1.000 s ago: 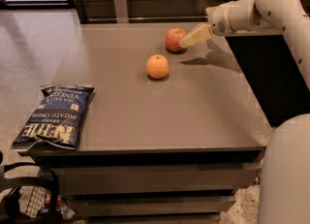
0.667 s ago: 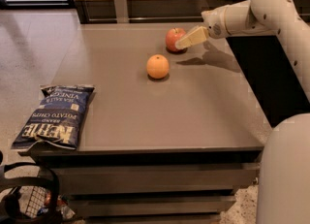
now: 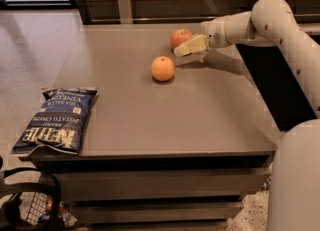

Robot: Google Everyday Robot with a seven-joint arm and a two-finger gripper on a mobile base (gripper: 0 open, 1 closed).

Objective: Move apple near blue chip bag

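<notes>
The red apple (image 3: 180, 37) sits at the far side of the grey table (image 3: 150, 120). The gripper (image 3: 186, 47) reaches in from the right on a white arm, its tips right beside the apple's near right side. The blue chip bag (image 3: 56, 120) lies flat at the table's near left corner, far from the apple.
An orange fruit (image 3: 162, 68) sits on the table just in front and left of the apple. A wooden wall with dark trim runs behind the table. A black wire basket (image 3: 27, 210) is on the floor at bottom left. The robot's white body (image 3: 295, 180) fills the lower right.
The gripper has moved slightly left toward the apple. The apple, orange and chip bag have not moved.
</notes>
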